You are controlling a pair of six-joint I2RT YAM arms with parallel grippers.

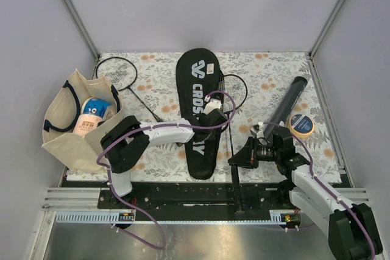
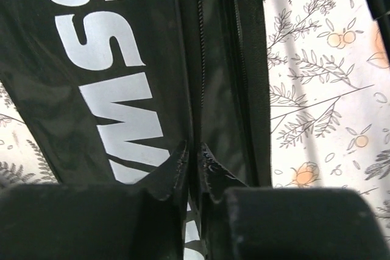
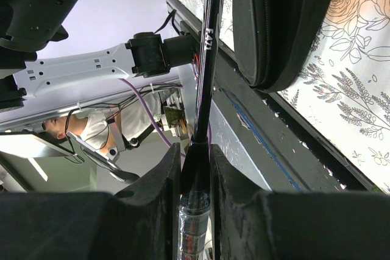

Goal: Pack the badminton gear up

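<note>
1. Overhead view:
   - Cover [image 1: 196, 89] lies mid-mat, with the left gripper [image 1: 213, 117] over its right edge.
   - First racquet [image 1: 117, 72] rests far left beside the tote bag [image 1: 73, 132].
   - Tube [image 1: 287, 103] and tape roll [image 1: 301, 124] sit on the right.
   - Second racquet [image 1: 233, 132] crosses the strip between cover and tube. Its handle runs over the near mat edge onto the black rail [image 1: 183, 194], and the right gripper [image 1: 236, 161] is on it.
2. Left wrist view:
   - Fingers [image 2: 177, 165] stand nearly together, straddling the cover's zip edge. Whether they pinch fabric, I cannot tell.
   - Bare mat [image 2: 323, 89] lies open on the right.
3. Right wrist view:
   - Jaws are clenched on the second racquet's shaft.
   - The cover's rounded end sits just beside it, by the mat's edge.
</note>
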